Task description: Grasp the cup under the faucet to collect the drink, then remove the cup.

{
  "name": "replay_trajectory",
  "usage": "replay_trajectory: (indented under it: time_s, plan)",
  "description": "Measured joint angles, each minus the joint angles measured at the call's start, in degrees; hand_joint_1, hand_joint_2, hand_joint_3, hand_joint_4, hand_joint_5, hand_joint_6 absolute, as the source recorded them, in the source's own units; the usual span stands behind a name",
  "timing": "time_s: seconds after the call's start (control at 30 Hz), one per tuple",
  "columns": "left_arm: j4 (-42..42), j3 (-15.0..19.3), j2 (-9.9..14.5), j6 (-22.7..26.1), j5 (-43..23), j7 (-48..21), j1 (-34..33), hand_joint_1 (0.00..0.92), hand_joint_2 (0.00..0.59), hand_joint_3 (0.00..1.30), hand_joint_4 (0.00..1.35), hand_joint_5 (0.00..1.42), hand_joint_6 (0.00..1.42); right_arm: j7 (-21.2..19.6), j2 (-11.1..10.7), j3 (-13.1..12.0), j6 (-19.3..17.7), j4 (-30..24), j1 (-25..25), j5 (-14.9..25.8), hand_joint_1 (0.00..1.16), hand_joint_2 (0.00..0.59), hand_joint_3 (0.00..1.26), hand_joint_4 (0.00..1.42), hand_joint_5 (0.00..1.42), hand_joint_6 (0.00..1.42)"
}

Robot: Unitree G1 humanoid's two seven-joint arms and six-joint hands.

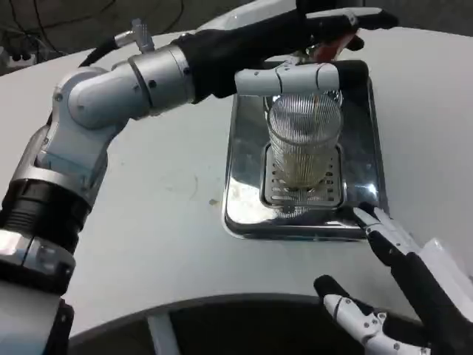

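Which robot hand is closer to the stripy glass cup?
The left hand: it reaches over the cup, right above its rim. The right hand sits apart, nearer the camera, at the tray's front corner.
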Motion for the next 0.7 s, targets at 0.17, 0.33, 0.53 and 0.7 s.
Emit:
replay_trajectory:
  time_s: [0.17, 0.33, 0.53, 0.7]
  plan:
    - [0.03, -0.46, 0.08, -0.54, 0.07, 0.19, 0.00, 0.000, 0.113, 0.11, 0.03, 0.12, 0.11, -2.46, 1.14, -1.56, 1.31, 2.57, -3.02, 5.85, 0.57, 0.288, 0.00, 0.00, 0.00, 0.00]
    - [0.00, -0.76, 0.25, -0.78, 0.06, 0.59, 0.01, 0.000, 0.118, 0.11, 0.03, 0.12, 0.11, -5.70, 1.19, -2.46, 1.25, 5.64, -7.62, 10.16, 0.65, 0.255, 0.00, 0.00, 0.01, 0.02]
    - [-0.06, -0.88, 0.57, -1.01, 0.04, 0.66, 0.02, 0.000, 0.117, 0.11, 0.03, 0.12, 0.11, -9.23, 0.01, -3.31, 1.01, 11.51, -13.42, 13.93, 0.69, 0.231, 0.00, 0.00, 0.02, 0.02]
    - [-0.05, -0.90, 0.86, -1.43, 0.03, 0.67, 0.02, 0.000, 0.116, 0.11, 0.03, 0.12, 0.11, -10.98, -1.59, -3.61, 0.82, 15.73, -17.61, 16.14, 0.73, 0.220, 0.00, 0.00, 0.02, 0.02]
